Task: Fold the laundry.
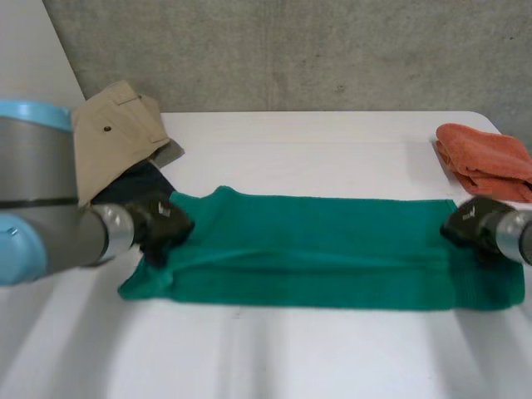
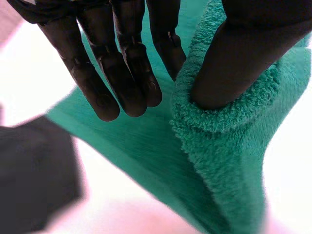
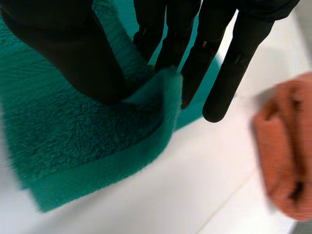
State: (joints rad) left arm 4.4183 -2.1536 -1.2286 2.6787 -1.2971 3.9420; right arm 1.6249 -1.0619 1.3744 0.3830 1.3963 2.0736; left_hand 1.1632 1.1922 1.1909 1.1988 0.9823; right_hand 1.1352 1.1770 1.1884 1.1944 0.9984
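Observation:
A green towel lies stretched across the table, folded lengthwise into a long band. My left hand is at its left end. In the left wrist view its thumb presses a raised fold of the towel against the fingers, which lie behind the cloth. My right hand is at the towel's right end. There the thumb sits on top of the towel and the fingers reach past its lifted edge, pinching it.
An orange towel lies folded at the back right, close to my right hand, and is the orange towel beside its fingers. Beige trousers and a dark garment lie at the back left; the dark garment lies beside my left hand.

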